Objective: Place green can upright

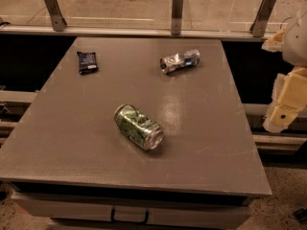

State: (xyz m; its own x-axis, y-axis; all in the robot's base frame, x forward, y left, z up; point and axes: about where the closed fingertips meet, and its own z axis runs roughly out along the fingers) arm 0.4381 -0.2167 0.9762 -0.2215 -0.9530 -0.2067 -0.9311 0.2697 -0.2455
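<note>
Status: nothing completed. The green can (139,127) lies on its side near the centre of the table (72,143), silver end toward 4 o'clock. I have yet to grasp it and stand it up. The gripper (287,105) hangs beyond the table's right edge at 3 o'clock, well apart from the can; it is fully open. Bare surface surrounds the can. The crushed can (180,61) at 1 o'clock and the dark packet (87,62) at 11 o'clock lie well apart.

My 1 arm (298,32) enters at the right edge of the view, its pale upper segment high up and partly cut off there. My gripper (284,110) hangs below it, cream-coloured, pointing down and slightly left, raised in the air.
</note>
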